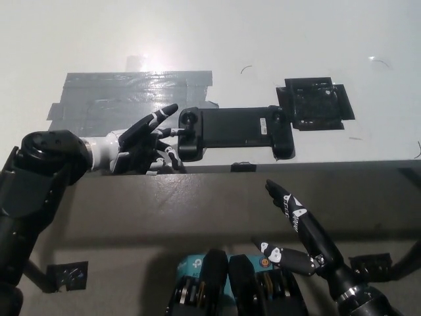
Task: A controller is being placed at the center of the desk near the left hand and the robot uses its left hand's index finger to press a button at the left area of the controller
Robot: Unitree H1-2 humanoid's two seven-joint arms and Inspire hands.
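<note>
Right robot hand (299,227) is hanging spread and idle below the bench (329,52) edge. Left robot hand (141,141) is reaching, fingers apart, gripping nothing, just beside the controller (235,130) sitting mid-bench. Looks like the press isn't done yet.

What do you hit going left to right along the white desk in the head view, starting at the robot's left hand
Left hand → controller → black square patch. The grey tape patch lies behind the hand and overlaps it sideways, so it is left out of the order. The right hand rests below the desk edge.
</note>
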